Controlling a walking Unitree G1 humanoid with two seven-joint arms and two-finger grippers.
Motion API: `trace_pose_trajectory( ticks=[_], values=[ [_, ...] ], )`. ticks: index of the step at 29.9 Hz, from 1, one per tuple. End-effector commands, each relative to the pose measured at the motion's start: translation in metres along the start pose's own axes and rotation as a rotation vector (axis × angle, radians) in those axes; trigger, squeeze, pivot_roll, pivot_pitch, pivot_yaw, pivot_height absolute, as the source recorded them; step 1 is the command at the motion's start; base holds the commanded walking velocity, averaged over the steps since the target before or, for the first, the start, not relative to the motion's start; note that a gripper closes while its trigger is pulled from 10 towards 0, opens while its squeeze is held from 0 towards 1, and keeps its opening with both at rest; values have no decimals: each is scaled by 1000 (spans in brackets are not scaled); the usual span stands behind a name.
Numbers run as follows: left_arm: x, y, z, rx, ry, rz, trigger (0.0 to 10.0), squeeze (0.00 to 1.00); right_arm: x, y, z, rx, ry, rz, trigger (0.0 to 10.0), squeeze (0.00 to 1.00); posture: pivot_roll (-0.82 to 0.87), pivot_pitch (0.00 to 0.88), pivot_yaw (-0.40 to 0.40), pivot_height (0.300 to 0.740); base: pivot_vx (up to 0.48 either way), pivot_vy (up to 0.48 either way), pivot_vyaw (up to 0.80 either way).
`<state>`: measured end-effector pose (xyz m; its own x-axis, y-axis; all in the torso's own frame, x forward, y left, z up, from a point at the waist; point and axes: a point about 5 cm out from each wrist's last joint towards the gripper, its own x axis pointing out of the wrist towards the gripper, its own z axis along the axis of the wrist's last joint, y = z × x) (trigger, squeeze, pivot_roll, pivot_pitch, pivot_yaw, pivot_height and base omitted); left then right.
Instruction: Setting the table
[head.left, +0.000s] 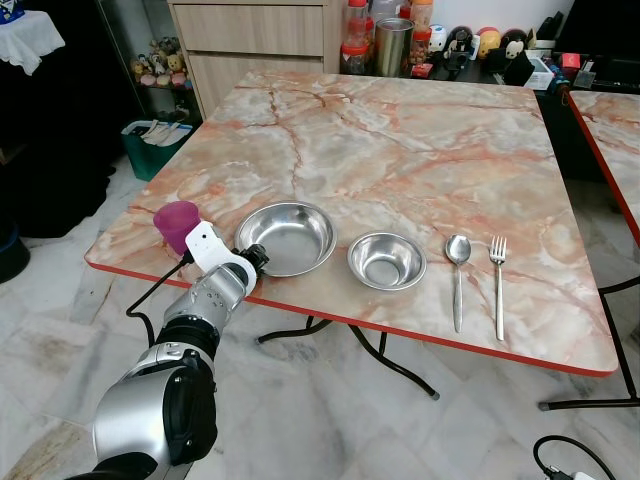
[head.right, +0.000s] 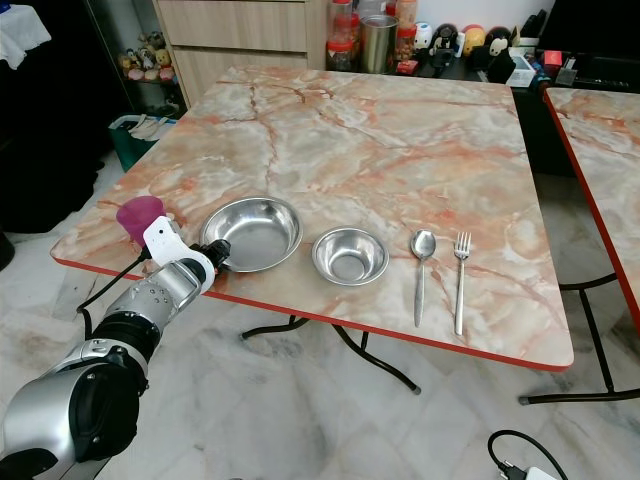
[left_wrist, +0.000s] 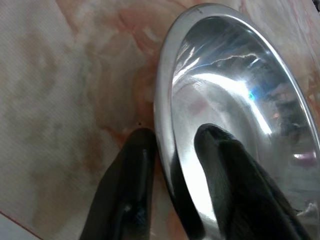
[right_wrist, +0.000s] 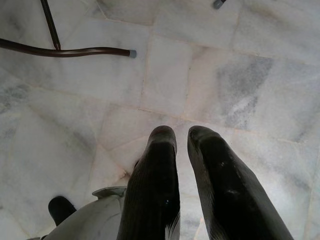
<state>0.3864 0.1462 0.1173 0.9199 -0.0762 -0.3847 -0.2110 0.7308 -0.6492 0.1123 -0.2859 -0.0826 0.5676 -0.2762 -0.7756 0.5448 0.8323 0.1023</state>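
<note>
On the marble table (head.left: 400, 150), along its near edge, lie a large steel bowl (head.left: 290, 235), a smaller steel bowl (head.left: 386, 260), a spoon (head.left: 457, 270) and a fork (head.left: 498, 280) in a row. A purple cup (head.left: 177, 224) stands at the near left corner. My left gripper (head.left: 258, 258) reaches up from below the table edge and is open around the large bowl's near left rim. In the left wrist view one finger is inside the bowl (left_wrist: 235, 100) and the other outside it. My right gripper (right_wrist: 182, 137) hangs over the tiled floor with its fingers close together and nothing between them.
A second marble table (head.left: 610, 130) stands close on the right. Behind the table a wooden cabinet (head.left: 250, 40) and a shelf hold jars and a steel tumbler (head.left: 393, 45). A teal basket (head.left: 155, 145) sits on the floor at the left. Table legs and a cable lie below.
</note>
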Motion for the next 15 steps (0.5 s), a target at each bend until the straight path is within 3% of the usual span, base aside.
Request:
trace_pose_trajectory(
  ticks=[1,15],
  values=[
    [0,0,5,17,-7,9,0,0,0,-1,0,13,-8,-6,10000,0,66,58,39,740,0,0,0],
    [0,2,1,14,7,26,0,0,0,0,0,16,-9,-6,10000,0,65,52,38,740,0,0,0]
  ],
)
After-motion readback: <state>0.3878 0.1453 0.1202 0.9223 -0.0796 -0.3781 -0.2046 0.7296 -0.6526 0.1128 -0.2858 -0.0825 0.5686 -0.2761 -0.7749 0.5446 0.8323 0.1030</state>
